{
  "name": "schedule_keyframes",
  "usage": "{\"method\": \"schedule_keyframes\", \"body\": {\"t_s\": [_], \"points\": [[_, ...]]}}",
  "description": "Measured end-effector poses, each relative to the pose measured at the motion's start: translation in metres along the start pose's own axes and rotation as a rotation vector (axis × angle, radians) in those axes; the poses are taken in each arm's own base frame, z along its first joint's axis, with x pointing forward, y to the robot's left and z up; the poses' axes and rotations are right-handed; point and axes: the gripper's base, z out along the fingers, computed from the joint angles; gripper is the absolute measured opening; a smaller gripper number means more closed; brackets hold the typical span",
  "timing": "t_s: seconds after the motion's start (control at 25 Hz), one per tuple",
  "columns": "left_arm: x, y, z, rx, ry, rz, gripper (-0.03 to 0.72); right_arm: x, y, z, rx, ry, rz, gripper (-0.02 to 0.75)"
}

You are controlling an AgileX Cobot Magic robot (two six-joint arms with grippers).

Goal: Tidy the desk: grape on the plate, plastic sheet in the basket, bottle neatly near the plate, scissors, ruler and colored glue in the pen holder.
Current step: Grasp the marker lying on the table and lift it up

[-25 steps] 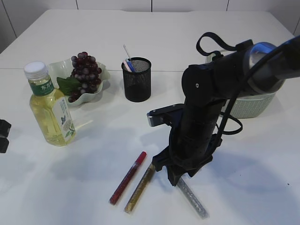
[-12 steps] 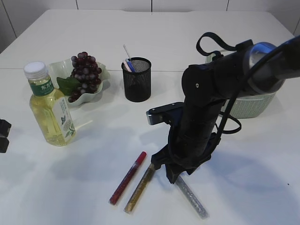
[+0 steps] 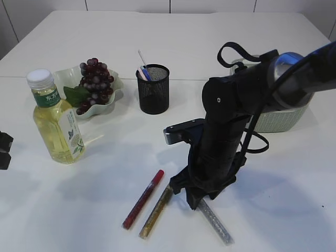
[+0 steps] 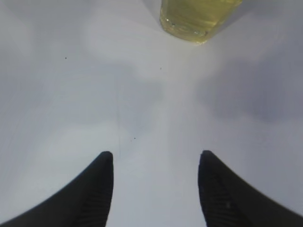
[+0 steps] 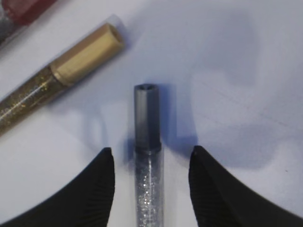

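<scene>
Between the right hand (image 5: 150,163)'s parted fingers lies the silver glue pen (image 5: 147,142), untouched, bare table (image 3: 283,178) rightward.

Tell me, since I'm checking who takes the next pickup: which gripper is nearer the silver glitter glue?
Right. The right gripper hangs open straddling the silver glitter glue, one finger either side. The left gripper is far off by the bottle.
</scene>
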Motion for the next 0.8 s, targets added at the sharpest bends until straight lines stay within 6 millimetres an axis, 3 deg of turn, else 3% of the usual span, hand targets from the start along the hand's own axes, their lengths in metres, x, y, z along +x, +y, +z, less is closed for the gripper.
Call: {"method": "schedule_keyframes", "body": {"t_s": [0.24, 0.8], "points": [[-0.0002, -0.0001, 0.0000, 0.001, -0.002, 0.000, 0.415, 0.0000, -0.0002, 0.0000, 0.003, 0.000, -0.002, 0.380], [-0.0004, -0.0001, 0.0000, 0.002, -0.004, 0.000, 0.415, 0.0000, -0.0007, 0.0000, 0.008, 0.001, -0.013, 0.097]]}}
